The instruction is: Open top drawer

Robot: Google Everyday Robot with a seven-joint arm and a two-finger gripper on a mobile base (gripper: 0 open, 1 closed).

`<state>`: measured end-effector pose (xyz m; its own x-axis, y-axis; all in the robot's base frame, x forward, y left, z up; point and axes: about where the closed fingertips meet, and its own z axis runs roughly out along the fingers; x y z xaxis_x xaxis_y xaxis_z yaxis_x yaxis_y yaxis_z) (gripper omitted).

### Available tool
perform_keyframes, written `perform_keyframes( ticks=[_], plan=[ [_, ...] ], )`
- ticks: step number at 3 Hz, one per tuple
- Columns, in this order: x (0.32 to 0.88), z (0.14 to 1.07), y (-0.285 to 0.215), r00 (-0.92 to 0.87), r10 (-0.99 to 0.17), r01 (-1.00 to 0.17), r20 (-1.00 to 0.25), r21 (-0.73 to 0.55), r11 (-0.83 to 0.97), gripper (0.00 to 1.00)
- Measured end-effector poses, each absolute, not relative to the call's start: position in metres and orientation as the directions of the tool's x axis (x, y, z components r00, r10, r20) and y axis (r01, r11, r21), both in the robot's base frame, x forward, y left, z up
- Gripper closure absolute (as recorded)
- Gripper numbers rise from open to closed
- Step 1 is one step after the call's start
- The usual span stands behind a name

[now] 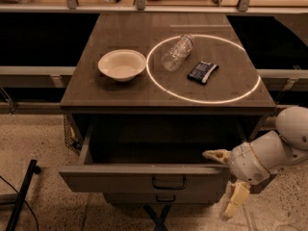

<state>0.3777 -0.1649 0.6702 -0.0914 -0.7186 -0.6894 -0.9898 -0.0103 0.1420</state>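
Top drawer (120, 179) sits lower centre of frame, drawn well out from under the surface (96, 95); dark hollow interior visible behind its front, nothing made out inside. Bail handle (169, 183) at centre of the front, untouched. A shallower drawer below shows only its small handle (165, 198), closed. Pincer (216, 185) at lower right, by the right end of the drawer front: released, fingers spread wide, one finger (216, 154) lying along the top edge of the front near its right corner, the other (233, 201) hanging down below that corner. Grasping nothing; not on the handle. Whether either finger actually touches the front, cannot tell. On the surface above: pale bowl (121, 65) left of centre, clear bottle (177, 52) lying on its side, dark packet (202, 71), the last two inside a bright ring of light (207, 101). Judgement: task looks essentially done, the drawer open far enough. Risks from here: the upper finger overlaps the drawer's top edge, so pulling away sideways or upward carelessly could hook the front and skew it, while a move toward the top of the frame could shove it partly shut again. A jolt to the cabinet could set the bottle rolling off. Safer exit looks to be straight back toward the lower right.
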Motion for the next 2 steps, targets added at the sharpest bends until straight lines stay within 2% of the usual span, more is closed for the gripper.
perform_keyframes(
  ticks=[2],
  plan=[
    [0.3677,0.6673,-0.1765,-0.104,-0.74,-0.987,-0.664,0.163,-0.008,0.0]
  ],
)
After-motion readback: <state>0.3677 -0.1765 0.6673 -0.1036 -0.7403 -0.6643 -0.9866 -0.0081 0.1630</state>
